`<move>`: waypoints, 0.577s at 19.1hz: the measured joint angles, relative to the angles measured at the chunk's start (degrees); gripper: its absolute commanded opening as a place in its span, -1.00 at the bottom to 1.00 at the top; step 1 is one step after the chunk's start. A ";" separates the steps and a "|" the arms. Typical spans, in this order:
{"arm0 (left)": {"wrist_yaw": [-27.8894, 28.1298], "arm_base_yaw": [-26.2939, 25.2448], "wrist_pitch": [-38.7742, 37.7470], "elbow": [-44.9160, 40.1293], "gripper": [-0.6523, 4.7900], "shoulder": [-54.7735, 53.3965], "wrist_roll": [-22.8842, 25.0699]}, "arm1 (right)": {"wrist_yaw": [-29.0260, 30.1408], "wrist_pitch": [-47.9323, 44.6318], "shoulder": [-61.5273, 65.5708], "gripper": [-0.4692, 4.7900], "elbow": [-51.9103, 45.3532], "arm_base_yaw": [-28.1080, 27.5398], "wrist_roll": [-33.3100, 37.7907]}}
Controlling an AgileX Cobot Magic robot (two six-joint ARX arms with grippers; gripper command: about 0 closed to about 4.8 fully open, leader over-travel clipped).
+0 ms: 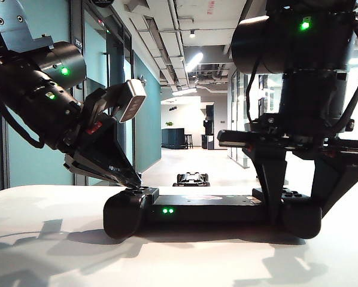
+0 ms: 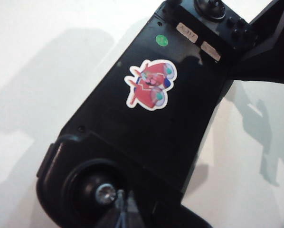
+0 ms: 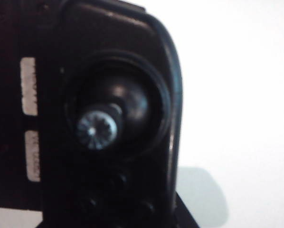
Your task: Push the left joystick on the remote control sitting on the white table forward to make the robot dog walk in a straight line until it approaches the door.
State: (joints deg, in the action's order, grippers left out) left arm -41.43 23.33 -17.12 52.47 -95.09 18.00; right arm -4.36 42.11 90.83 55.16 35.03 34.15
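Exterior view, left to right: left gripper (image 1: 133,179) slants down from the upper left, its fingers drawn together to a point that sits on the left end of the remote control (image 1: 212,210). The remote lies flat on the white table (image 1: 47,251), two green lights facing the camera. Beyond the table edge, the robot dog (image 1: 191,178) stands low on the corridor floor, well short of the far end; no door near it can be made out from here.

Right gripper (image 1: 303,200) comes straight down over the remote's right handle, jaws set apart and straddling it. It appears to brace the remote, though contact cannot be confirmed.

Left wrist view: closed fingertips (image 2: 124,209) just beside the left joystick (image 2: 105,194), apparently touching its cap. A red cartoon sticker (image 2: 150,84) marks the remote's middle.

Right wrist view: only the other joystick (image 3: 97,125) shows, close and blurred; no fingers visible.

Judgement: step in hand is engaging the left stick. Next move calls for a steady forward push, kept straight so the dog does not veer, with the right side holding the remote from sliding.
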 measured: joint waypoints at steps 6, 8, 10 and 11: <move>0.48 0.02 2.71 0.00 -0.78 -0.52 -1.99 | -0.09 -0.07 0.00 -0.07 0.00 -0.04 0.17; 0.48 0.02 2.97 0.00 -0.78 -0.59 -2.19 | -0.15 -0.07 0.00 -0.07 0.00 -0.04 0.20; 1.16 0.02 3.04 0.00 -0.78 -0.59 -2.19 | -0.13 -0.07 0.00 -0.07 0.00 -0.04 0.17; 1.18 0.02 3.04 0.00 -0.78 -0.59 -2.21 | -0.13 -0.07 0.00 -0.07 0.00 -0.04 0.20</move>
State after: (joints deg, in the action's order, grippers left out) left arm -40.25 23.35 -14.09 52.47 -95.68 15.79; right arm -4.49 42.04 90.83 55.16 34.98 34.35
